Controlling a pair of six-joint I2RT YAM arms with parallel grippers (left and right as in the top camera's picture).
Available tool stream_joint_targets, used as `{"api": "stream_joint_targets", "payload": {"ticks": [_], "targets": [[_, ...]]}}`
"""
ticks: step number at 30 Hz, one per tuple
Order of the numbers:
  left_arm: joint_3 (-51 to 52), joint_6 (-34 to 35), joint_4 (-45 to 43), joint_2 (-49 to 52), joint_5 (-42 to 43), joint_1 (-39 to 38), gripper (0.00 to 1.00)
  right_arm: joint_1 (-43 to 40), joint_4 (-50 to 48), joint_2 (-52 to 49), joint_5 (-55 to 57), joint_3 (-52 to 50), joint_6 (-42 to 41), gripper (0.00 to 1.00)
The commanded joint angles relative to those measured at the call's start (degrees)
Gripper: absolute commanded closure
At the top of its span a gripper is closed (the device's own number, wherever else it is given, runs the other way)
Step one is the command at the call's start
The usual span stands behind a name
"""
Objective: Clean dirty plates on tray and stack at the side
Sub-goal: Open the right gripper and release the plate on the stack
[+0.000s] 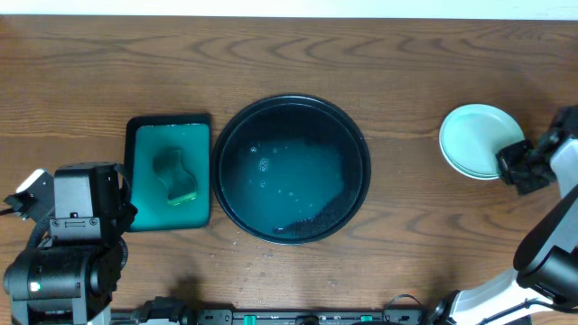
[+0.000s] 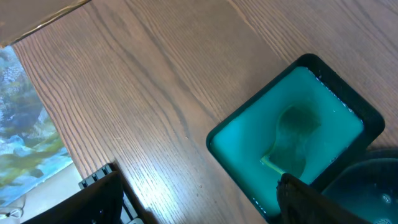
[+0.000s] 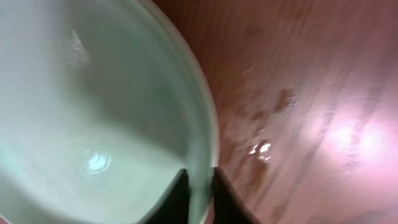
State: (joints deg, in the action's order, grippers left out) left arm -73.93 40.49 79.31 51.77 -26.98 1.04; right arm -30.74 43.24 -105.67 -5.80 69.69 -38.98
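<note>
We hold the top plate (image 3: 93, 112) by its rim, right tool (image 3: 200, 190) clamped, to seat it on the stack (image 1: 465, 152) | left tool (image 2: 196, 186) apart, sponge (image 2: 292, 134) just ahead | tray (image 1: 366, 171) holds no plates

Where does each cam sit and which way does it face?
Overhead: above the table, straight down on the tray, green tray, plates; left arm and right gripper show.
Left wrist: on the left arm, angled down at green tray and sponge; left gripper open, fingers at bottom edge.
Right wrist: on the right arm, close on the rim of the plates; right gripper fingers pinch it.
Shared: overhead and left wrist, the green tray; overhead and right wrist, the plates.
</note>
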Motion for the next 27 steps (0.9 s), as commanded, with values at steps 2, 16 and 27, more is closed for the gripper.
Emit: {"api": "stream_joint_targets", "payload": {"ticks": [2,16,27], "targets": [[-0.02,0.33,0.17,0.31,-1.14,0.28,0.2,3.28,-0.35,-0.46,-0.26,0.68,0.48,0.46],[-0.02,0.33,0.17,0.31,-1.14,0.28,0.2,6.38,2.45,12.31,-0.48,0.74,9.62,0.23],[-0.02,0.33,0.17,0.33,-1.14,0.28,0.2,17.57,4.42,38.27,-8.22,0.74,28.0,0.21]]}}
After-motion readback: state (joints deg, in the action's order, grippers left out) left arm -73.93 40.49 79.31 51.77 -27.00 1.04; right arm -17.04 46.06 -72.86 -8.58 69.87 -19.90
